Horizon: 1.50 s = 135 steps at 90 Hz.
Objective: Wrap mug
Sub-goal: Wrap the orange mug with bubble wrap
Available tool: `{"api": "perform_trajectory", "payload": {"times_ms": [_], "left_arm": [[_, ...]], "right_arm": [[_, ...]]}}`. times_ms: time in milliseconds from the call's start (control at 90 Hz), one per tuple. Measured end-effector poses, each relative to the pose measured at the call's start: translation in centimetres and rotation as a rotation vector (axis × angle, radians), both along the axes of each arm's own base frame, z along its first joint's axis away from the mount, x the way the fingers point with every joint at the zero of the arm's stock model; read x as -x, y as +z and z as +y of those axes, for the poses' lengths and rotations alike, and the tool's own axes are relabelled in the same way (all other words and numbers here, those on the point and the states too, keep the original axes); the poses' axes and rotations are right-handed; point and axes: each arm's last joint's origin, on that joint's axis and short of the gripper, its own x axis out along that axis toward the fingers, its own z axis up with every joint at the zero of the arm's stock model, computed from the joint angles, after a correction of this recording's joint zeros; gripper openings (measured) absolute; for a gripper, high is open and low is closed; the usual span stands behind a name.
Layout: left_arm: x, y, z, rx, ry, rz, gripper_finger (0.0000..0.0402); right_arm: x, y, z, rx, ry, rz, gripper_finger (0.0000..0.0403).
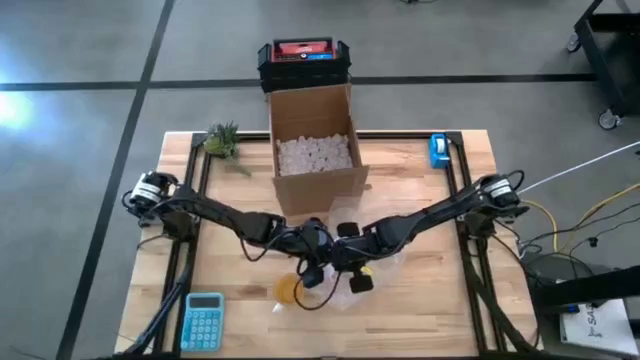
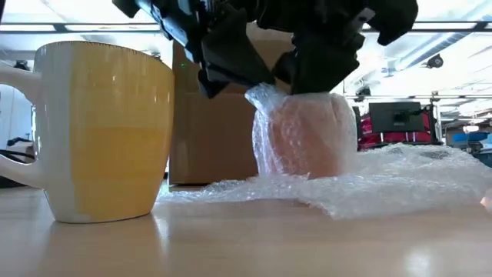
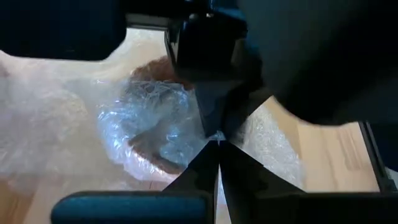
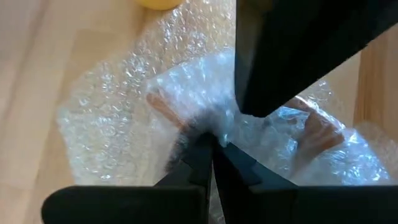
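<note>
Left gripper [image 3: 217,142] and right gripper [image 4: 214,144] closed, meeting mid-table.

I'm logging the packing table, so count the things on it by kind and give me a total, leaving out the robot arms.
Mugs: 2, yellow mug, wrapped mug
Bubble wrap: 1
Cardboard box: 1
Calculator: 1
Plant: 1
Blue tape dispenser: 1
Total: 7

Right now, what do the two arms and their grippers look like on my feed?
Both arms, left arm and right arm, are dark, slim and jointed, with round silver-and-black motor housings at their outer ends and thin black cables looping nearby. The left gripper and right gripper have matte black, wedge-shaped fingers.
</note>
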Motion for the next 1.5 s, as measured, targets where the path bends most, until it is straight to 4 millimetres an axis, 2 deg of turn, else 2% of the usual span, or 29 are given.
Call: {"api": "perform_trajectory", "payload": {"times_ms": [422, 633, 833, 1022, 1089, 1311, 1500], "left_arm": [[0.6, -0.2, 0.1, 0.004, 0.016, 0.07, 0.0], [-0.4, -0.9, -0.2, 0.005, 0.01, 0.016, 0.0], [-0.9, -1.7, -0.2, -0.021, 0.012, 0.016, 0.0], [-0.9, -1.6, -0.2, -0.028, 0.012, 0.01, 0.0], [-0.9, -1.6, -0.2, -0.029, 0.011, 0.011, 0.0], [-1.0, -1.1, -0.2, -0.035, 0.004, -0.004, 0.0], [-0.4, 0.8, 0.0, -0.034, 0.005, -0.015, 0.0]], "right_arm": [[0.0, -0.8, -0.1, 0.007, -0.003, 0.024, 0.0002], [-0.1, -0.5, 0.0, 0.007, -0.002, 0.021, 0.0002], [0.3, 1.8, 0.1, 0.005, 0.01, 0.005, 0.0002], [2.0, 5.7, -0.2, 0.006, 0.017, -0.015, 0.0002], [2.6, 6.4, -0.4, 0.011, 0.014, 0.0, 0.0002], [2.0, 6.7, -0.5, 0.07, -0.009, -0.083, 0.0002], [1.1, 4.2, -0.1, 0.064, 0.013, -0.09, 0.0002]]}}
